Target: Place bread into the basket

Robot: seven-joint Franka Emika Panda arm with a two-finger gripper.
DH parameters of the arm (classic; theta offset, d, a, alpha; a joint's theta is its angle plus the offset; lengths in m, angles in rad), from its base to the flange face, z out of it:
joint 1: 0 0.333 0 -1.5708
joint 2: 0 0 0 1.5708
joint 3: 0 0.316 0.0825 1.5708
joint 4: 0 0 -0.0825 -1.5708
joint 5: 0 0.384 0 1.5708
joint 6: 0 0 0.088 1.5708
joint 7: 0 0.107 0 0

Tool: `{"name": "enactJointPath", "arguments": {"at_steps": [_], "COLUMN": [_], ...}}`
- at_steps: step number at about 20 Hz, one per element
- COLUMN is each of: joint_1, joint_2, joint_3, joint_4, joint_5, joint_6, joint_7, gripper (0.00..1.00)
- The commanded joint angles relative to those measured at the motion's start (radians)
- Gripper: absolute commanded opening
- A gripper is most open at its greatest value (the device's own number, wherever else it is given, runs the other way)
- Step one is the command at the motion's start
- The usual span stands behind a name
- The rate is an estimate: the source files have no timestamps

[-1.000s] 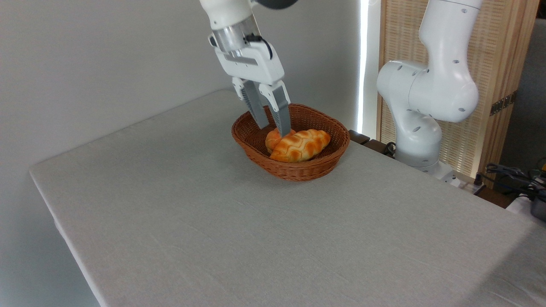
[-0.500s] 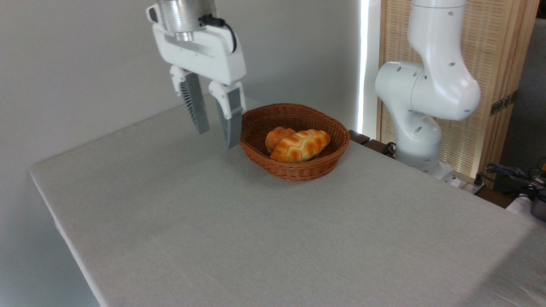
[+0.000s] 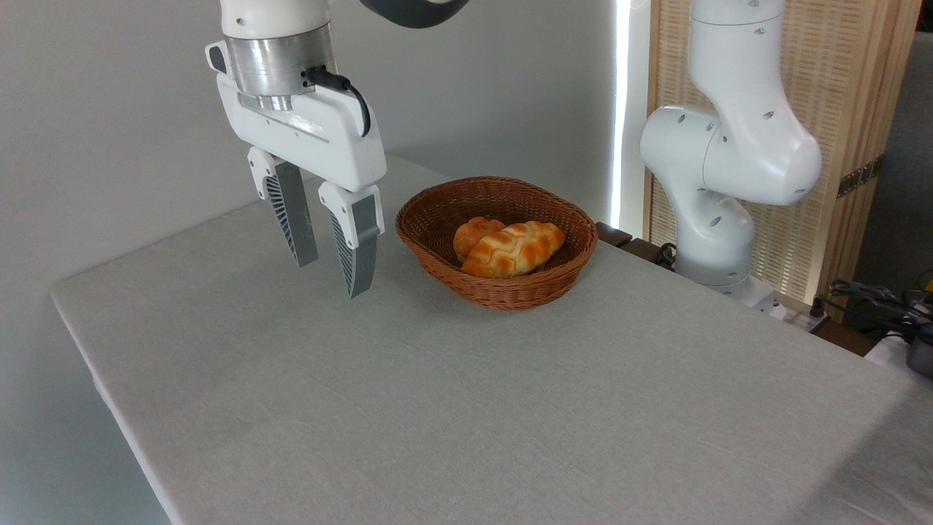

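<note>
Basket (image 3: 503, 288) is set far on the table (image 3: 466, 408); bread (image 3: 514, 250) lies in it, with a bun (image 3: 472, 233) just behind-left. Hand (image 3: 332, 266) is held left of the basket.

White arm (image 3: 736, 146), silver wrist ring, black cable, 2 grey ribbed fingers (image 3: 297, 219).

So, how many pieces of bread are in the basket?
2. The braided loaf lies in the basket, toward the front; a small round bun sits behind it, partly covered. More could be hidden underneath.
</note>
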Motion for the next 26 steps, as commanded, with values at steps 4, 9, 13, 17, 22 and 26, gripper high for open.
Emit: {"name": "enactJointPath", "arguments": {"at_steps": [4,9,13,17,22,26], "joint_1": [-0.088,-0.139,-0.139,-0.138,-0.139,-0.139], "joint_2": [-0.017,-0.017,-0.017,-0.016,-0.016,-0.012], "joint_3": [0.138,0.211,0.202,0.196,0.194,0.153], "joint_4": [0.009,0.009,0.009,0.009,0.009,0.009], "joint_5": [0.009,0.009,0.009,0.009,0.042,0.116], "joint_6": [-0.004,-0.018,-0.063,-0.066,-0.075,-0.078], "joint_7": [0.016,0.016,0.016,0.015,0.015,0.039], "gripper": [1.00,1.00,1.00,1.00,1.00,1.00]}}
